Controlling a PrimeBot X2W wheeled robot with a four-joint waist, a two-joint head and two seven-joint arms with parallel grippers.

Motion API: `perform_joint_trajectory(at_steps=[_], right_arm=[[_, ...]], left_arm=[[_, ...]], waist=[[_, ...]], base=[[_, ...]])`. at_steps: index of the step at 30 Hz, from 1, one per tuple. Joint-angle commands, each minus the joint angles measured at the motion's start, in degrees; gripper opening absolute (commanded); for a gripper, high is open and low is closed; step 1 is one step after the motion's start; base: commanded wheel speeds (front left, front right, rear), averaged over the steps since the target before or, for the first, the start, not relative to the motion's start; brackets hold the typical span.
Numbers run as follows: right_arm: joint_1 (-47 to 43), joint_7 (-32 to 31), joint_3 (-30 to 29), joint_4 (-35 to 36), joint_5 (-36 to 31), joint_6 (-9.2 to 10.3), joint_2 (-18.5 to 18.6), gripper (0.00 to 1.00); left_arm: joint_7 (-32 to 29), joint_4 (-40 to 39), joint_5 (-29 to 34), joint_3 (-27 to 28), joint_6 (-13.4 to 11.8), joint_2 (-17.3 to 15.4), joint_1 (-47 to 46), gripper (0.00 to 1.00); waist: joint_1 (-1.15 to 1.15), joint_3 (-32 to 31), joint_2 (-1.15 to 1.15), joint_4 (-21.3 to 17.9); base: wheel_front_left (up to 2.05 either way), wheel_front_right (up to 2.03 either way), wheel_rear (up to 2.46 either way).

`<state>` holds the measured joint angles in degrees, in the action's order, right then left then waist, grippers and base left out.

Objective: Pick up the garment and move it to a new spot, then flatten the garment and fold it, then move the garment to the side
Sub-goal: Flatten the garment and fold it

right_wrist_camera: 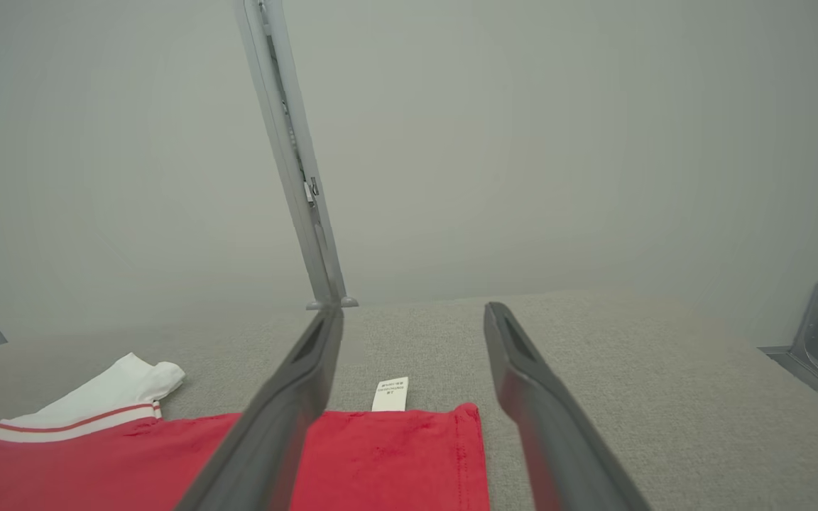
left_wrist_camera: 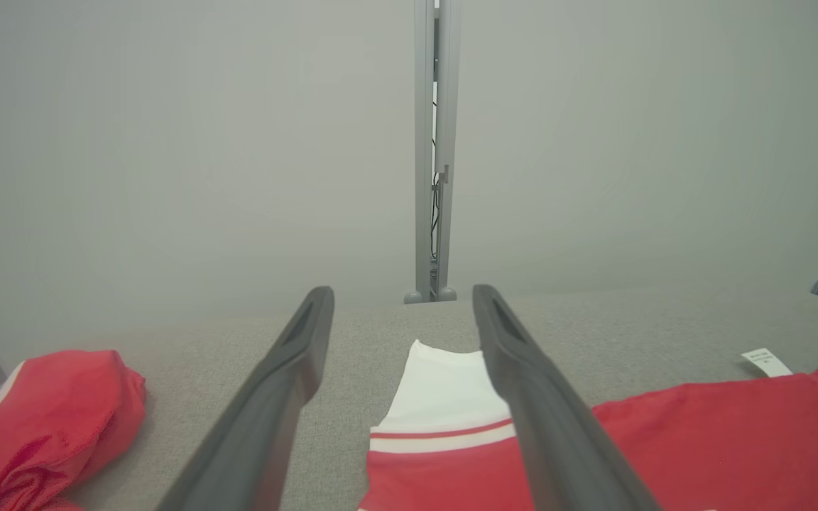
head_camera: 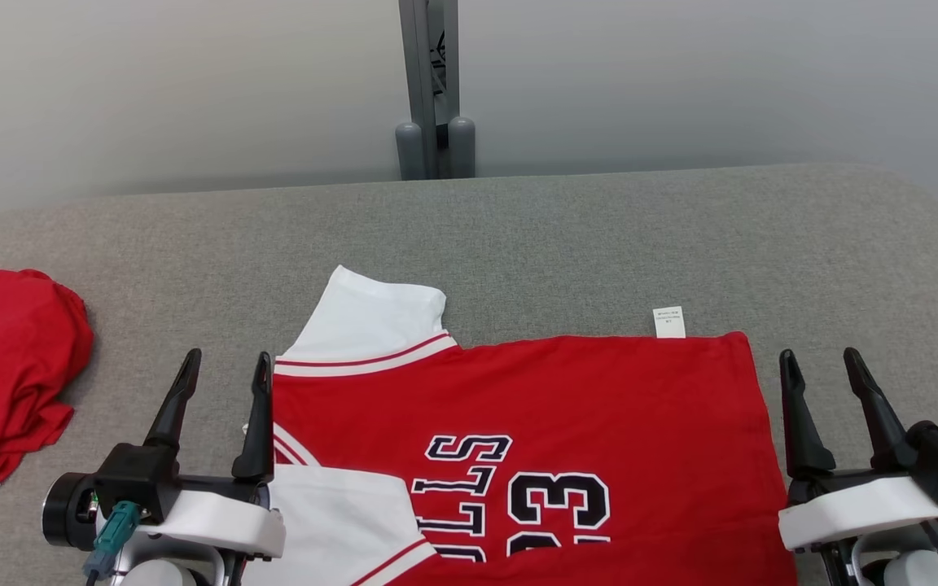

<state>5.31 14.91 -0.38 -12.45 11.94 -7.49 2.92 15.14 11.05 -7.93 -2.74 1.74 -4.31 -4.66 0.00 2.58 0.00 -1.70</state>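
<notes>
Left gripper (head_camera: 228, 358) and right gripper (head_camera: 819, 354) stand at the near edge of the padded table (head_camera: 599, 236), one on each side of the jersey (head_camera: 534, 391). Each has its two dark fingers spread apart and holds nothing.

The jersey is the task's garment. It lies flat along the near edge from the middle towards the right, printed side up, and its lower part runs out of the head view. It lies sideways, with the shoulder end towards the left gripper and the hem towards the right gripper.

- **White sleeve:** the white sleeve (head_camera: 371, 317) points towards the far edge.
- **Care label:** a care label (head_camera: 669, 321) pokes out past the cloth's far edge, near its far right corner.
- **Left gripper:** its inner finger sits at the cloth's left border. It does not touch the cloth.
- **Right gripper:** it is just beside the hem and apart from it.

The red panel shows few wrinkles, so flattening appears largely done. Open fingers at both ends of the cloth suggest the two arms are set to grip opposite ends together, which would keep a fold line straight. That would make folding the step in hand. The thin fabric is likely to slide on the table's weave unless both ends are lifted evenly.

A second red garment (head_camera: 5, 366) lies bunched at the left edge, well apart from the jersey. A grey post (head_camera: 435, 81) rises behind the far edge.
</notes>
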Motion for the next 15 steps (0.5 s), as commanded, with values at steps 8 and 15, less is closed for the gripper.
perform_joint_trajectory(at_steps=[8,15], right_arm=[[5.12,0.29,0.35,-9.74,3.52,-0.01,1.44,1.00],[16.13,-4.37,2.60,-22.94,9.83,-0.01,6.67,1.00]], left_arm=[[0.01,3.26,2.00,-0.09,2.86,0.75,-1.83,1.00],[0.01,4.64,3.01,-0.58,4.13,0.96,-4.52,1.00]], waist=[[0.00,3.19,0.00,0.76],[0.00,7.43,0.00,2.40]], base=[[0.00,0.00,0.00],[0.00,0.00,0.00]])
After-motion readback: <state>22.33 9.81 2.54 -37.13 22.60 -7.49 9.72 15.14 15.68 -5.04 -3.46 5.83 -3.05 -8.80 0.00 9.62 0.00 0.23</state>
